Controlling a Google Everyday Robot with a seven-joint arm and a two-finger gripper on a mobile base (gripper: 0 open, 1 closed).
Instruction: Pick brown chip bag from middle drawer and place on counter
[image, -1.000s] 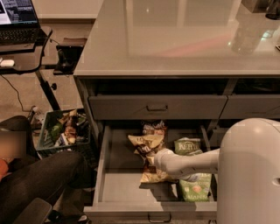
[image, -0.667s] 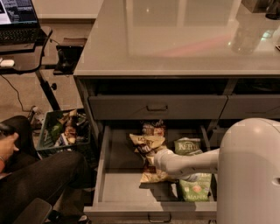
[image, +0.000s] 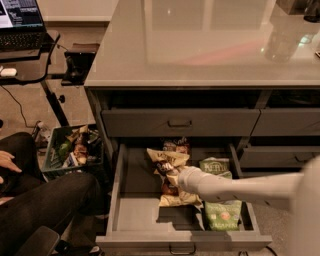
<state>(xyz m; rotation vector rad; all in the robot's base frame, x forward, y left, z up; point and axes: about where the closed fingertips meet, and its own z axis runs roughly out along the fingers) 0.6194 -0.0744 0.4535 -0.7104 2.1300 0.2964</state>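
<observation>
The gripper has closed and begun to rise across the last second. The gripper (image: 178, 177) is rising inside the open middle drawer (image: 131, 202), pressing into the right side of the brown chip bag (image: 168, 159), and the pale arm (image: 245, 187) behind it is reaching in from the right at much the same angle as before. The bag is still low in the drawer towards the back centre, its tan top pointing up-left and its tan bottom spreading out below the wrist. If it is shifting at all, it is only slightly upward with the gripper.

The gripper is closed, but whether it has hold of the bag cannot be told from this view (its end is sinking out of sight among the bag's folds).

Two green Kettle bags (image: 222, 215) are sitting just beside the arm on the right, one behind it and one in front. There is also movement off to the left, where a seated person's hand (image: 8, 162) is now resting a little higher.

For the task, this probably means the lift is just beginning. The counter (image: 200, 47) above is waiting, well apart from the bag.
</observation>
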